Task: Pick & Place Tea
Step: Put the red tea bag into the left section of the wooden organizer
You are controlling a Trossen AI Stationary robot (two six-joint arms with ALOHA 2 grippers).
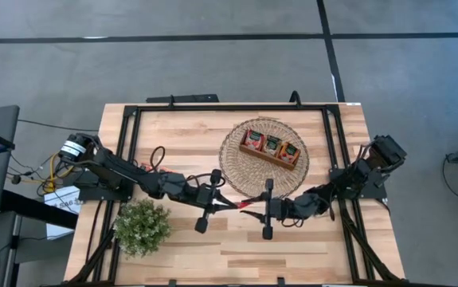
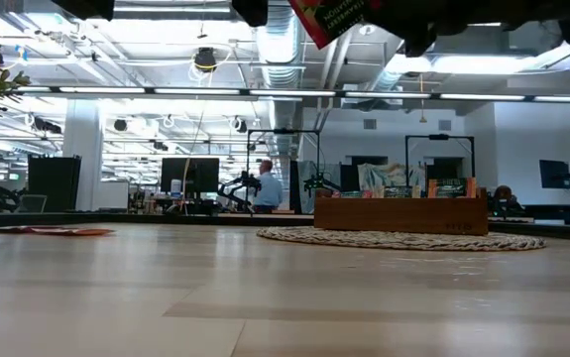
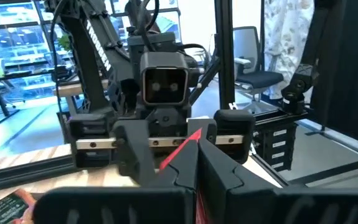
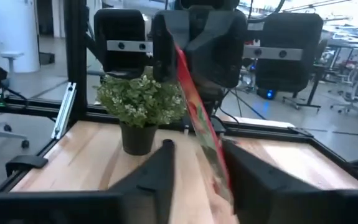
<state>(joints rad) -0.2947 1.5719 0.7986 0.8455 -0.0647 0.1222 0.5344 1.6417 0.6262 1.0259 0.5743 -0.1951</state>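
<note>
A: Where is the sachet?
B: In the air over the table, just off the mat's near edge, between the two grippers. It is red and hangs edge-on.

A: Who holds it?
B: The left gripper has its fingers pressed together on one end. The right gripper faces it from the other side, fingers either side of the sachet, but I cannot tell whether they pinch it.

A: Any other tea?
B: Sachets stand in the tray on the mat. One more red one lies flat on the table, far from the mat on the plant's side.
</note>
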